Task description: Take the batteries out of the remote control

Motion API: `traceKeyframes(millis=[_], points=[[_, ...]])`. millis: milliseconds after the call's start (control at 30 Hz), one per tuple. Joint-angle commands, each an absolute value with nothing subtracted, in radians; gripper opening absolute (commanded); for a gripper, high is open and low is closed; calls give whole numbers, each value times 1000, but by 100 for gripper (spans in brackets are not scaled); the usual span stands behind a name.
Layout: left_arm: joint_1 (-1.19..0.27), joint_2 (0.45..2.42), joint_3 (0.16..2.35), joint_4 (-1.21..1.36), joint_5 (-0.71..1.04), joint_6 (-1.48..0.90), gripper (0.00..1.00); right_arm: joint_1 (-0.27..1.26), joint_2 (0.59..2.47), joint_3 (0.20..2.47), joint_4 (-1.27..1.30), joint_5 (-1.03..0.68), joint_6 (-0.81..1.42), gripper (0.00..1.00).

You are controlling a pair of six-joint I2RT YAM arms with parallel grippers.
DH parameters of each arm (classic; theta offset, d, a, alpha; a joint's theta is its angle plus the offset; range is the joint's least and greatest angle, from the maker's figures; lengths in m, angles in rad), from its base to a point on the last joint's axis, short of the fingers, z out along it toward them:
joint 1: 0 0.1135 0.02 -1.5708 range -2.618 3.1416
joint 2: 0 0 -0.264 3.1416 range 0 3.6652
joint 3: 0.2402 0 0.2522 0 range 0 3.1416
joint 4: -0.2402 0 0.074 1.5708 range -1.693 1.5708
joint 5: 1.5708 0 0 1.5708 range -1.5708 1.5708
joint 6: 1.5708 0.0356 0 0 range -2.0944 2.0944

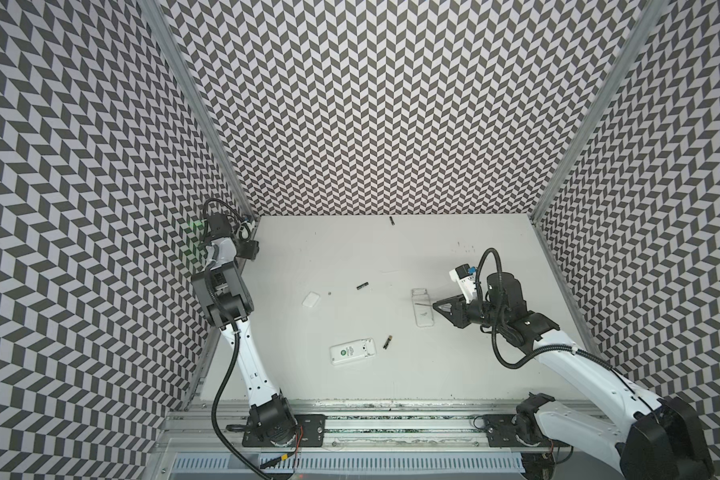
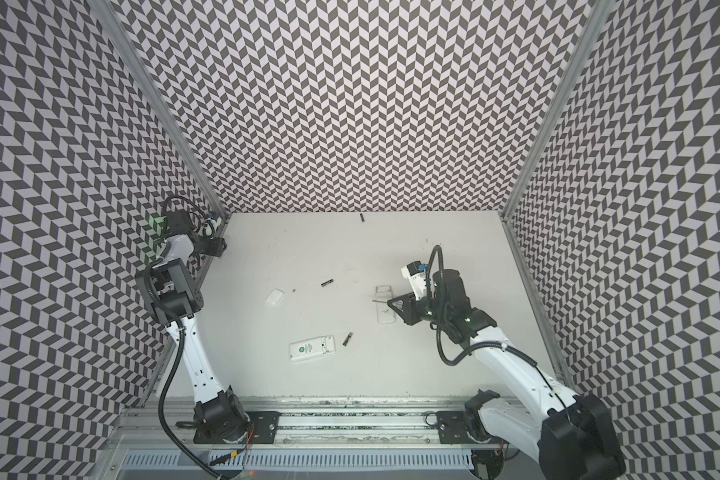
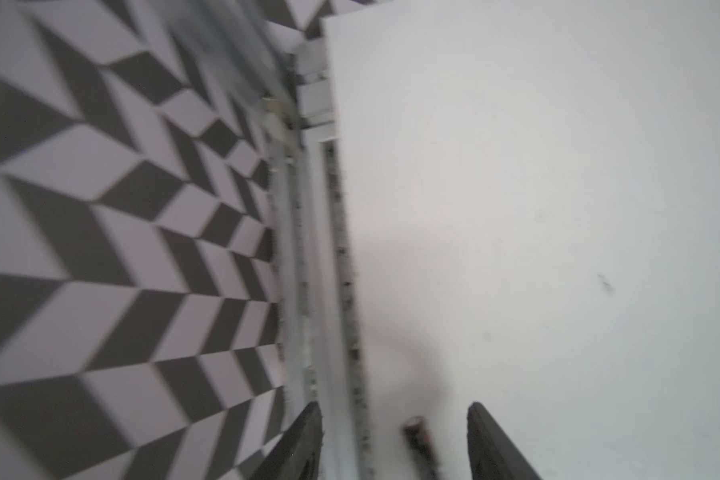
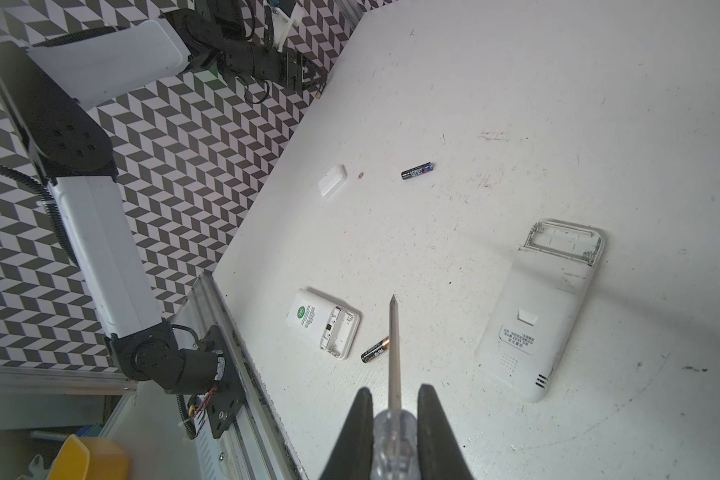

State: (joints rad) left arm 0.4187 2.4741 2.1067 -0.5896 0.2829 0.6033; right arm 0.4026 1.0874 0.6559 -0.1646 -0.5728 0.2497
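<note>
Three batteries lie loose on the white table: a battery (image 1: 362, 286) mid-table, a battery (image 1: 387, 342) beside the small white remote control (image 1: 352, 352), and a battery (image 1: 391, 220) at the back edge. The small remote's compartment stands open and looks empty in the right wrist view. My left gripper (image 3: 395, 407) hangs at the far left corner, its jaws apart around a blurred battery (image 3: 418, 440) without touching it. At the right, my right gripper (image 4: 393, 399) is shut on a clear-handled screwdriver (image 4: 393, 345), over a larger pale remote (image 1: 422, 307).
A white battery cover (image 1: 311, 299) and a tiny screw (image 1: 329, 292) lie left of centre. The table's left edge and its metal rail (image 3: 308, 249) run right beside the left gripper, with the patterned wall just past them.
</note>
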Motion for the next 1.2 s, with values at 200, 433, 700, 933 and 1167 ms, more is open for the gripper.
traceKeyframes(millis=[200, 433, 700, 933, 1167], points=[[365, 2495, 2137, -801, 360, 681, 53, 402, 1103, 702, -166, -582, 218, 0], [365, 2482, 2111, -799, 363, 683, 47, 402, 1100, 699, -163, -582, 214, 0], [353, 2336, 2034, -758, 450, 659, 49, 402, 1072, 685, -158, -559, 209, 0], [369, 2238, 2029, -703, 379, 585, 55, 401, 1092, 699, -153, -568, 203, 0], [441, 2296, 2091, -725, 305, 586, 60, 402, 1112, 704, -156, -574, 197, 0]])
